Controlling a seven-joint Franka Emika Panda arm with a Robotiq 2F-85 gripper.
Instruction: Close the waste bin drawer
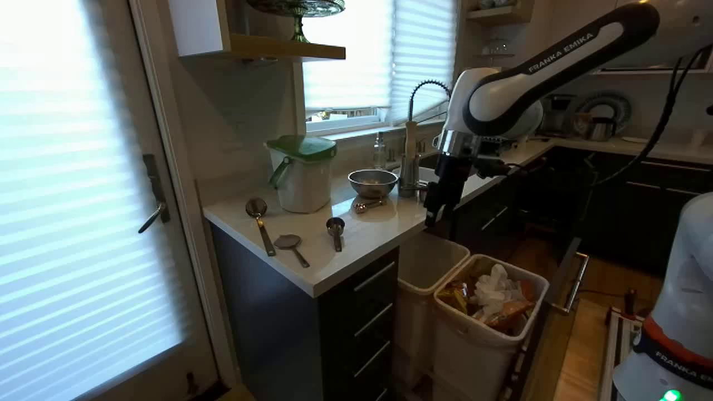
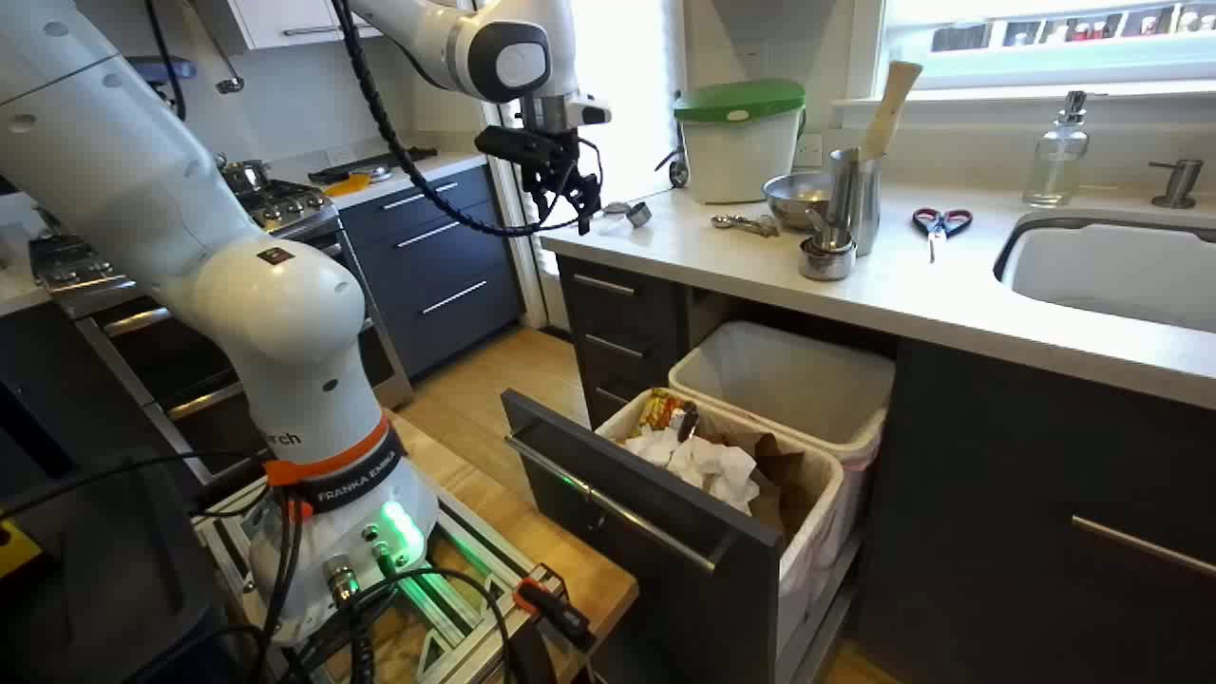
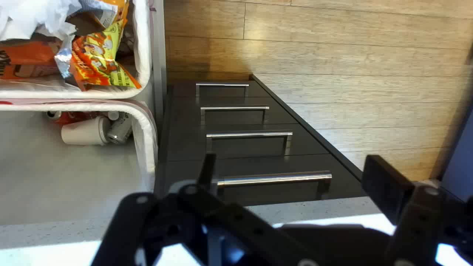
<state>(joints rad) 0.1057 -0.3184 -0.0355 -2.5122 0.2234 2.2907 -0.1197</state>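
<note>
A: Status of the waste bin drawer (image 2: 655, 608)?
B: Open. Sticks well out from under the counter (image 2: 969, 304), visible in both exterior views. Metal bar handle (image 2: 622, 511) runs across its front.
A: Contents?
B: Front bin (image 1: 473, 356): white paper (image 2: 717, 470), snack bags (image 3: 98, 55). Rear bin (image 2: 784, 380): white cup (image 3: 85, 131) on its side next to cans (image 3: 120, 130), per wrist view.
A: Gripper (image 3: 292, 168)?
B: Fingers (image 3: 384, 184) wide apart in wrist view. Hangs near the counter edge, well apart from the drawer handle. Wrist camera looks down on the four-handle drawer stack (image 3: 251, 149) just beside the bins.
A: Touching the counter?
B: No.
A: What's on the counter?
B: Green-lidded pail (image 2: 741, 142), metal bowl (image 1: 372, 192) near it. Ladle (image 1: 263, 231), strainer (image 1: 288, 243), scoop (image 1: 336, 227) toward the corner. Scissors (image 2: 939, 231) near the sink (image 2: 1111, 271), soap dispenser (image 2: 1056, 161) behind.
A: Robot base (image 2: 323, 551)?
B: In front of the drawer, light glowing green.
A: Surroundings?
B: Window (image 1: 348, 67) with pale blind behind the counter. Stove (image 2: 176, 361) behind the arm in an exterior view.
</note>
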